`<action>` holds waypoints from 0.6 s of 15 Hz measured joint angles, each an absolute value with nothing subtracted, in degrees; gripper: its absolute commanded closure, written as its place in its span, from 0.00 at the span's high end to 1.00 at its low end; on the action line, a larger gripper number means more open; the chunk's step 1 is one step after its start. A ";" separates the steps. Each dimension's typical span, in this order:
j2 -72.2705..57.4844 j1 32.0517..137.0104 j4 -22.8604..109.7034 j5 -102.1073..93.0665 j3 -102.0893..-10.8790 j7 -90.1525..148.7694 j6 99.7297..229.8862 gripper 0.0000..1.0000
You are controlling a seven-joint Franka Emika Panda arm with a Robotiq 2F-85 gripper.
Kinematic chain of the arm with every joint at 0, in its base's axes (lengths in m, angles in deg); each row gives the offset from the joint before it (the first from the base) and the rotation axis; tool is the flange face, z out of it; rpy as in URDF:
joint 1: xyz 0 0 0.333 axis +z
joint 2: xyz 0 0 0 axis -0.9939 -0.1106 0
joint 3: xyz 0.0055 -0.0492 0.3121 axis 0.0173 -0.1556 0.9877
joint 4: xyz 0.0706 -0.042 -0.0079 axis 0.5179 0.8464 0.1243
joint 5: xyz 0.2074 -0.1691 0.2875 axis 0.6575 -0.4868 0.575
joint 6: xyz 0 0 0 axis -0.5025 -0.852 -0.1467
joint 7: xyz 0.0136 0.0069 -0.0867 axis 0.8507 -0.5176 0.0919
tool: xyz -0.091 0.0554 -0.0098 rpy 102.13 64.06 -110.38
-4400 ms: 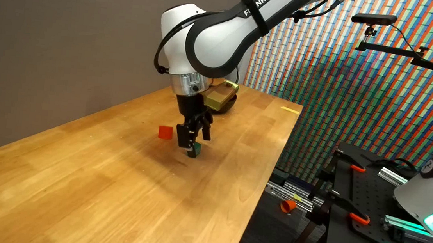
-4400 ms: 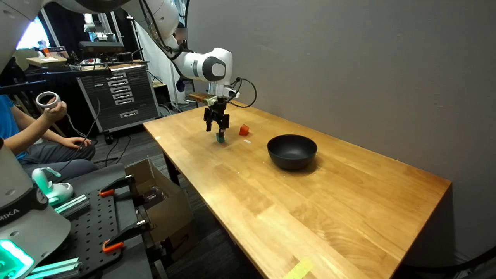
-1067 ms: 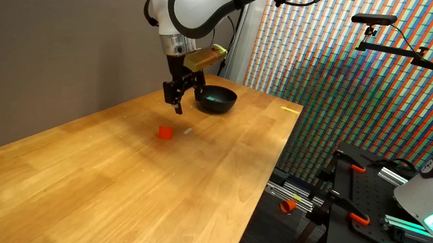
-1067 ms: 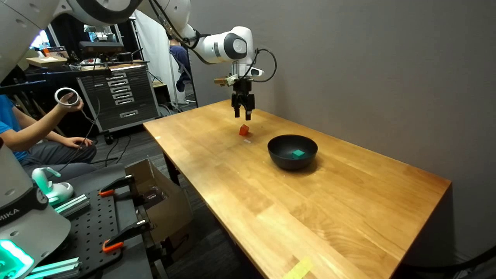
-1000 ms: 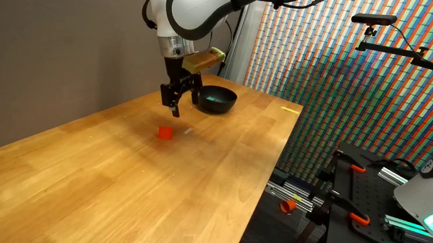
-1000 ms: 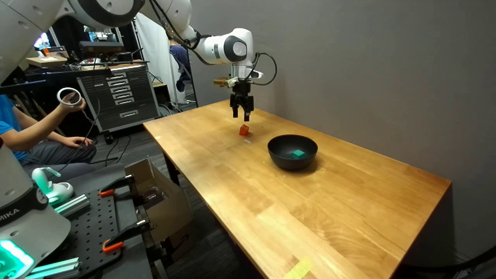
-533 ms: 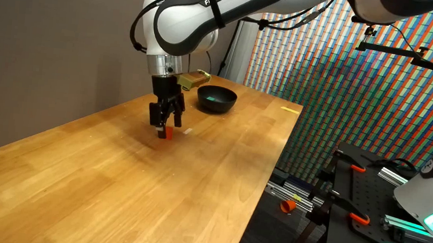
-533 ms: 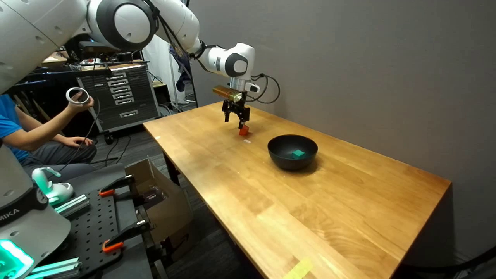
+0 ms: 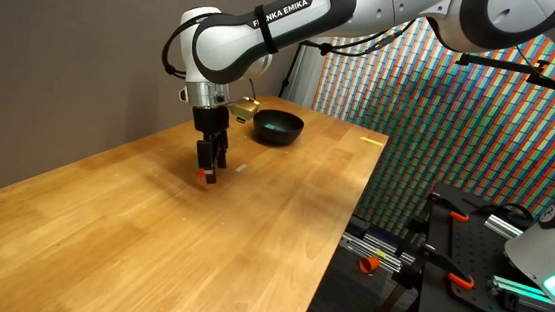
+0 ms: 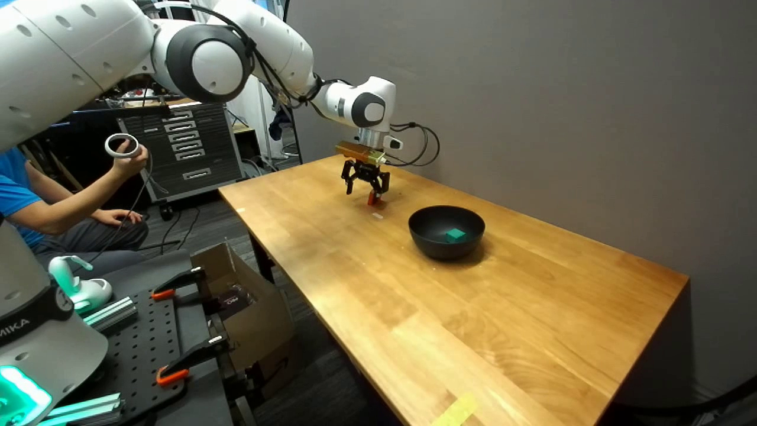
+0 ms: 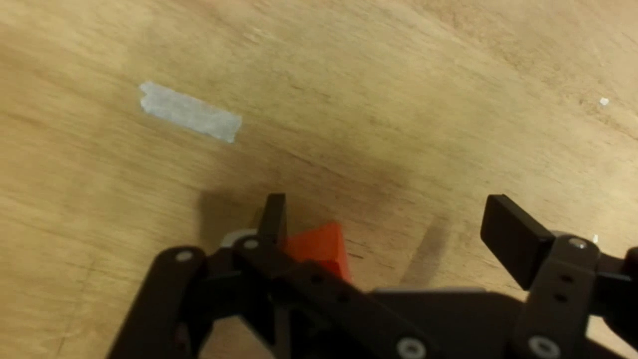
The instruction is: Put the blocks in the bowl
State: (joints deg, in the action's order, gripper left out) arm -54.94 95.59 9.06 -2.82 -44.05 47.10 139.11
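My arm (image 9: 370,11) is reaching lower over the table (image 9: 229,252) than in the earlier frame. The black bowl (image 10: 443,251) is standing apart from my gripper (image 11: 391,220), whose jaws I'm holding spread. In the wrist view the red block (image 11: 317,244) is sitting between them on the table, just beside one finger (image 11: 274,217); whether it's touching, I'm not making out. The green block (image 10: 455,235) is lying inside the bowl.

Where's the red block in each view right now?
Wrist view: red block below centre, partly covered by the gripper.
In an exterior view: red block left of centre, mostly hidden by the gripper.
In an exterior view: red block near centre, also partly hidden.
Shared landmark: the pale tape strip.
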 measured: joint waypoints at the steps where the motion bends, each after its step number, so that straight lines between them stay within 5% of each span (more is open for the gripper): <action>1: -55.46 95.58 8.04 -3.26 -44.22 47.97 138.56 1.00; 6: -57.88 95.59 3.30 -4.95 -44.80 49.95 136.76 1.00; 7: -58.35 95.60 2.43 -5.01 -44.80 50.22 136.60 0.75; 9: -59.25 95.67 0.92 -5.05 -44.80 50.54 136.44 0.68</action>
